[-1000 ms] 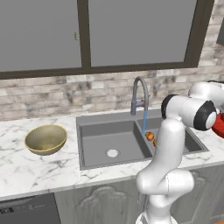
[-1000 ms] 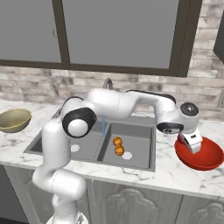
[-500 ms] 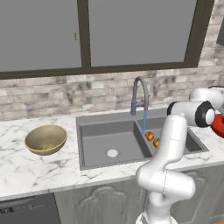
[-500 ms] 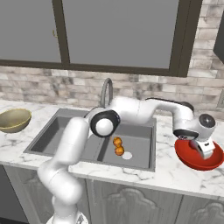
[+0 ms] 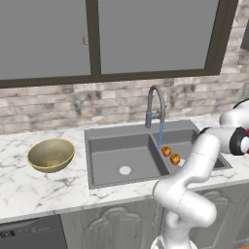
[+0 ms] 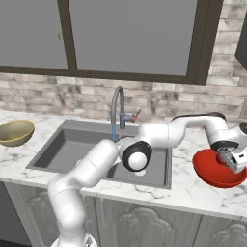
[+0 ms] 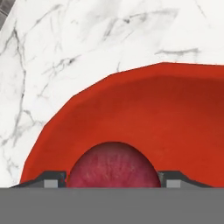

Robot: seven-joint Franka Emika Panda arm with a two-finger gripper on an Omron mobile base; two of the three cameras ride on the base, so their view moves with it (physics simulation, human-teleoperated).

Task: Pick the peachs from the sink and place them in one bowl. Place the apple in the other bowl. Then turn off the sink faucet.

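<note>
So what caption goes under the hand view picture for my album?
The hand holds a dark crimson apple over the bright red round bowl.

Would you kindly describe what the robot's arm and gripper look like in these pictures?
The arm is glossy white, built of rounded tubular segments with dark round joint caps. The gripper is white and blocky, with small dark grey fingertips. No cables are visible, but there are small dark markings on the gripper housing.

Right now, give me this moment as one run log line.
gripper: shut on apple | over red bowl | peaches: in sink | faucet: running
</note>
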